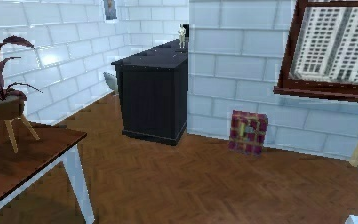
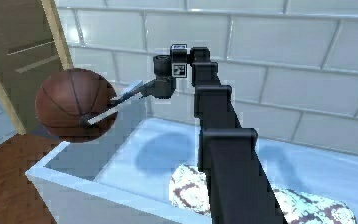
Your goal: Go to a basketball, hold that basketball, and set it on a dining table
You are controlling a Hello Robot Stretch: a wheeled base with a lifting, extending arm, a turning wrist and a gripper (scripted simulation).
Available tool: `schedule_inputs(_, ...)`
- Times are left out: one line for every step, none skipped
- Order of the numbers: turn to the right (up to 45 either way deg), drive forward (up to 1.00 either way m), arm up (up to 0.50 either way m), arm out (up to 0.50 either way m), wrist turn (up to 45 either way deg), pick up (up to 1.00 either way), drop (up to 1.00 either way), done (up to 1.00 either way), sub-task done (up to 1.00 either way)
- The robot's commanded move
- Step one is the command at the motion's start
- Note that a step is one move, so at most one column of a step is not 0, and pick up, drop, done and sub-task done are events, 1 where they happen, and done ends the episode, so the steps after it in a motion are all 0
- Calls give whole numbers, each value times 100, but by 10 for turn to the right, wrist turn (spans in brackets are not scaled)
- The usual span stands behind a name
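Observation:
A brown-orange basketball hangs at the far end of my gripper, clear of the pale blue box below it, so the gripper holds the basketball. The dark arm rises from the arm side view's bottom edge toward a white brick wall. In the forward view's lower left corner stands a brown-topped table with white legs. A red-leaved plant on a small wooden stand sits on it.
A tall dark cabinet stands ahead by a white brick wall, with a small figure on top. A red plaid box leans on the wall below and left of a window. Beneath the arm lies a pale blue box holding patterned cloth, beside a wooden door.

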Motion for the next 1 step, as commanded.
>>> schedule_inputs(0,0,0,0,-450,0,0,0,0)
